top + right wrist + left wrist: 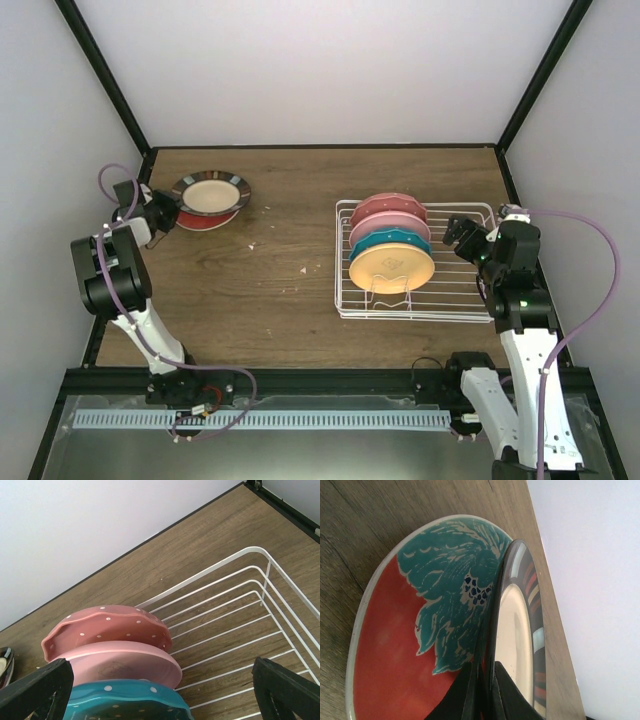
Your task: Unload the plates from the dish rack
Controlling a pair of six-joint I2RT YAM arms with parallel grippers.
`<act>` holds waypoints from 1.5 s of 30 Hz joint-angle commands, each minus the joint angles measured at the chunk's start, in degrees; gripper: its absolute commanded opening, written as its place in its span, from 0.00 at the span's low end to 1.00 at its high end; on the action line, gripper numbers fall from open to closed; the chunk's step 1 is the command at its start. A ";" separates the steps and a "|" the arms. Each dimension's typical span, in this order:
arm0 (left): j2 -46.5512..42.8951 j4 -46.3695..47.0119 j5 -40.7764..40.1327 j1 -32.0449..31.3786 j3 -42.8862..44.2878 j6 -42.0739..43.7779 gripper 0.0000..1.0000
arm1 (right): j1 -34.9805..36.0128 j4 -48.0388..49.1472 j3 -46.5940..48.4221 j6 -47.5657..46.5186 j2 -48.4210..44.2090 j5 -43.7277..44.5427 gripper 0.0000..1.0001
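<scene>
Nearest, the left gripper (485, 682) pinches narrowly on the rim of the dark-rimmed plate (520, 630). That plate leans on the red plate (395, 670) at the table's (290, 200) ten o'clock. At three o'clock, the right gripper (462, 236) gapes wide beside the rack (470, 300), which holds a dotted pink plate (105, 622), a plain pink plate (130, 660), a teal plate (125, 697) and an orange plate (392, 265) upright.

Dark-rimmed plate (211, 194) atop red plate (205, 221), left tool (170, 214) at its rim, four plates (391, 265) in dish rack (465, 295)
</scene>
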 commanded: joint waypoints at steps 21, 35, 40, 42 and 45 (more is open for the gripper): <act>1.84 5.75 0.93 0.31 0.09 3.23 0.49 | 0.59 -2.49 0.93 0.71 -2.29 1.38 1.00; 3.21 4.04 0.19 0.31 1.82 5.03 0.87 | 0.58 -3.37 0.67 1.28 -3.22 1.15 1.00; 4.16 1.22 -3.29 0.31 3.34 6.98 0.95 | 0.58 -3.76 1.00 1.25 -3.27 1.15 1.00; 4.51 0.17 -4.72 0.36 3.83 7.96 0.96 | 0.60 -3.87 1.11 1.25 -3.31 1.22 1.00; 4.88 -0.48 -6.17 0.40 4.36 8.35 0.96 | 0.63 -4.15 1.34 1.27 -3.38 1.32 1.00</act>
